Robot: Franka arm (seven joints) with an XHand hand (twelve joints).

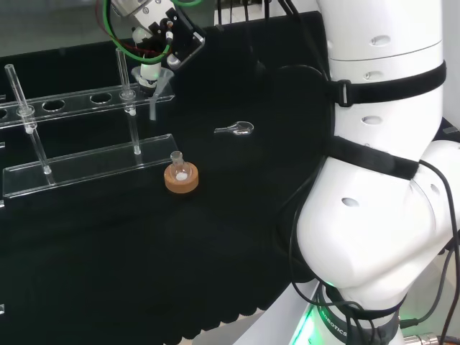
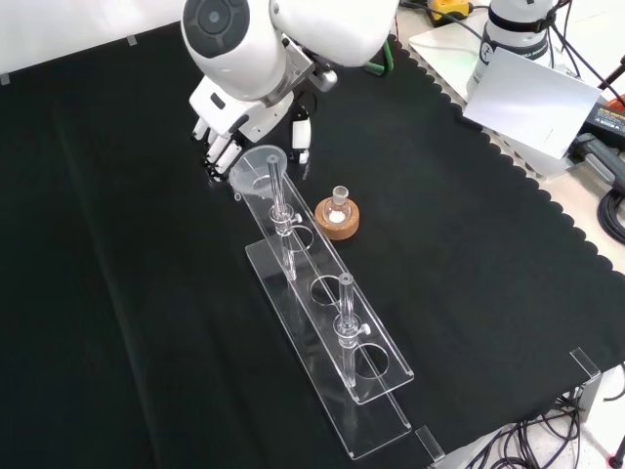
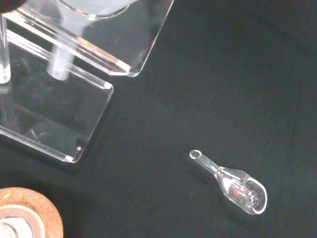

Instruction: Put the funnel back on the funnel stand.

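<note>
The clear funnel [image 1: 155, 80] sits at the right end of the clear funnel stand [image 1: 86, 167] in the head view, its stem [image 1: 153, 108] hanging below the stand's upper shelf. The hand [image 1: 153, 34] is right above it, fingers and thumb spread apart. In the front view the hand [image 2: 232, 125] is at the stand's far end [image 2: 293, 249], with the funnel [image 2: 256, 164] between its fingers [image 2: 219, 147] and thumb. In the wrist view the funnel's stem [image 3: 60, 67] points down through the shelf [image 3: 143, 42] toward the base plate [image 3: 54, 119]. Whether the funnel rests in the hole I cannot tell.
A cork ring with a small flask [image 1: 181, 177] stands just in front of the stand's right end in the head view; in the front view the cork ring [image 2: 337, 217] is right of the stand. A glass spoon [image 1: 236, 129] lies on the cloth to the right. Two upright rods [image 2: 344, 322] rise from the stand.
</note>
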